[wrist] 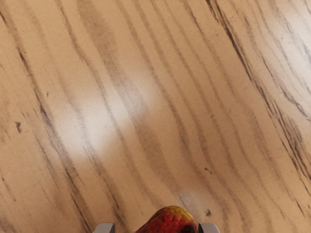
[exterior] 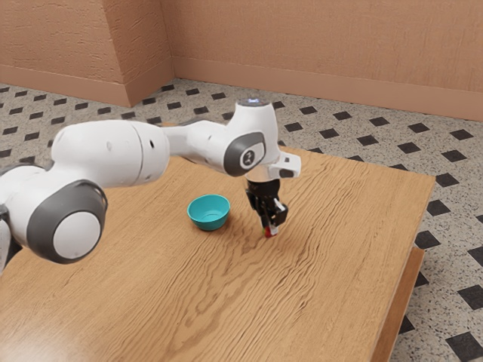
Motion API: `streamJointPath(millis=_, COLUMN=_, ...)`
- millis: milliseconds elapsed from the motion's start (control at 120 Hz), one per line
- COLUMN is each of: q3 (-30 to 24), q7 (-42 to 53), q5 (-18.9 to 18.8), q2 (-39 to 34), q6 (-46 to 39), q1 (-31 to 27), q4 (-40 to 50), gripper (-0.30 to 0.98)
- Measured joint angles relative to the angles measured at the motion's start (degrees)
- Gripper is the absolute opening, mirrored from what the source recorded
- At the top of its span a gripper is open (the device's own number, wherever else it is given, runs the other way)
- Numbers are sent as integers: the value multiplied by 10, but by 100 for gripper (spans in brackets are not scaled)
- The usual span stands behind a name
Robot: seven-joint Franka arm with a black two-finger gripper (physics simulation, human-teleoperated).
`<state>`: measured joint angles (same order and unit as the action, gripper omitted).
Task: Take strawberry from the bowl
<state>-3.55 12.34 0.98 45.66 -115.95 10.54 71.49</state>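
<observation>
Exterior view, white arm [exterior: 113, 154]: is being stretched over the wooden table [exterior: 317, 286] from the exterior view's left.
Strawberry [exterior: 268, 234]: is being seen outside the teal bowl [exterior: 209, 214], at the black gripper's [exterior: 270, 228] lower end.
Gripper: is being pointed down; whether the strawberry is being grasped or left released cannot be told.
Bowl: is being supported upright by the table, near the strawberry.

Terracotta walls [exterior: 324, 38], speckled floor [exterior: 453, 181], wooden table [exterior: 332, 302]
</observation>
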Motion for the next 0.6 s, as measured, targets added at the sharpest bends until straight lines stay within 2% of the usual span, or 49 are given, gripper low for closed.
streamJointPath(millis=108, q3=-1, q7=-1, q5=2, q2=2, q6=-6, q1=0, q4=0, gripper=38)
streamJointPath(millis=242, q3=2, q7=-2, q5=1, q2=-18, q6=-2, q1=0, q4=6, gripper=52)
streamJointPath(millis=300, q3=10, q7=-6, q5=-3, q2=-78, q6=24, q1=-3, q4=31, gripper=56)
streamJointPath(millis=483, q3=27, q7=-14, q5=-34, q2=-337, q6=134, q1=-12, q4=126, gripper=63)
streamJointPath(millis=600, q3=28, q7=-17, q5=-54, q2=-383, q6=181, q1=-20, q4=139, gripper=66)
